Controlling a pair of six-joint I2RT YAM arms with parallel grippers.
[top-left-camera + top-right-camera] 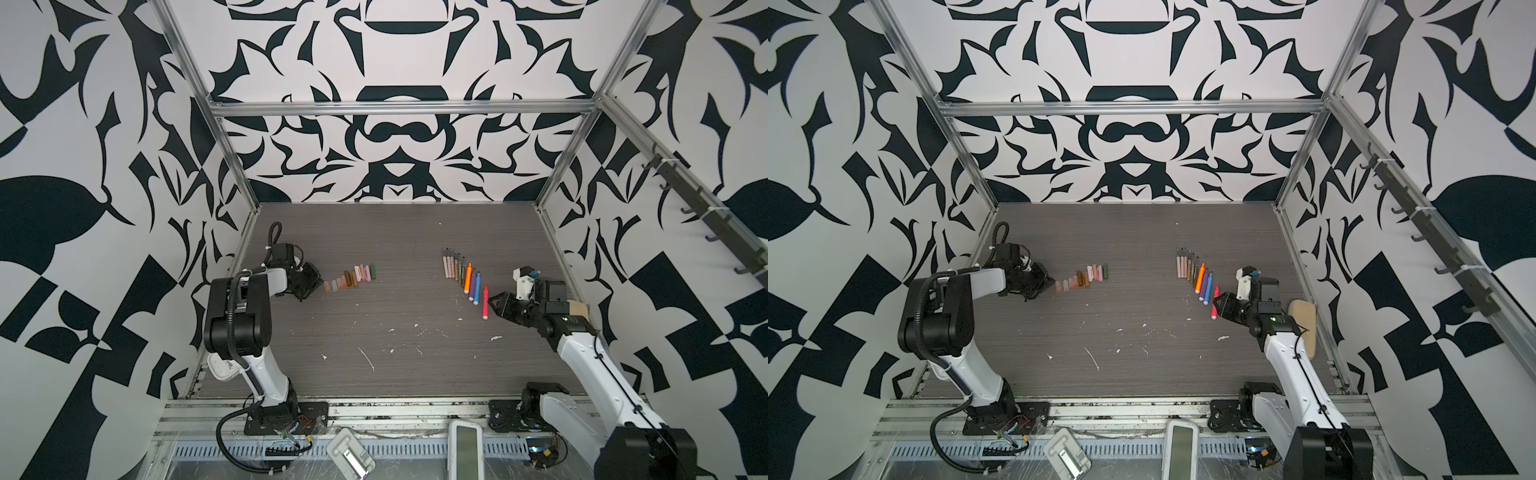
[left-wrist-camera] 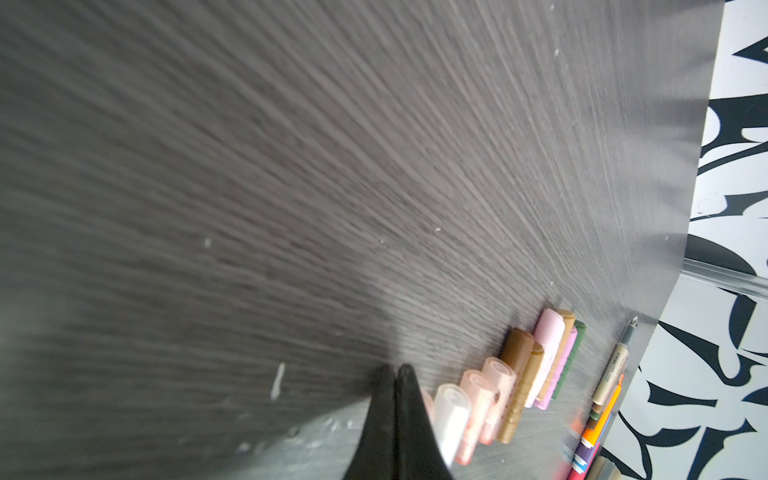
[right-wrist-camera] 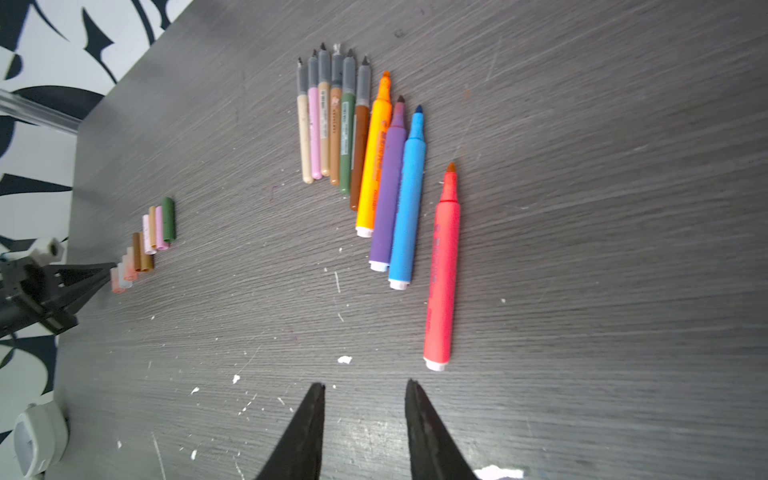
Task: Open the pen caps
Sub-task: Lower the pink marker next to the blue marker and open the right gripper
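Observation:
Several pen caps [image 1: 351, 278] [image 1: 1082, 277] lie side by side in a slanting row on the left of the table: peach, brown, tan, pink and dark green [image 2: 519, 374] [image 3: 145, 245]. Uncapped pens [image 1: 463, 276] [image 1: 1198, 276] [image 3: 374, 166] lie in a row on the right, thin ones beside thicker orange, purple and blue ones. A red-pink pen [image 1: 485, 301] [image 3: 442, 270] lies a little apart. My left gripper [image 1: 321, 284] [image 2: 395, 368] is shut and empty, its tip beside the near end of the cap row. My right gripper [image 1: 492, 300] [image 3: 365, 384] is open and empty, just short of the red-pink pen's tail.
White flecks [image 1: 370, 357] dot the dark wood-grain table. A tan pad [image 1: 1304, 320] lies by the right wall behind the right arm. A white device [image 1: 465, 449] and a white clip [image 1: 351, 457] lie on the front rail. Patterned walls enclose the table.

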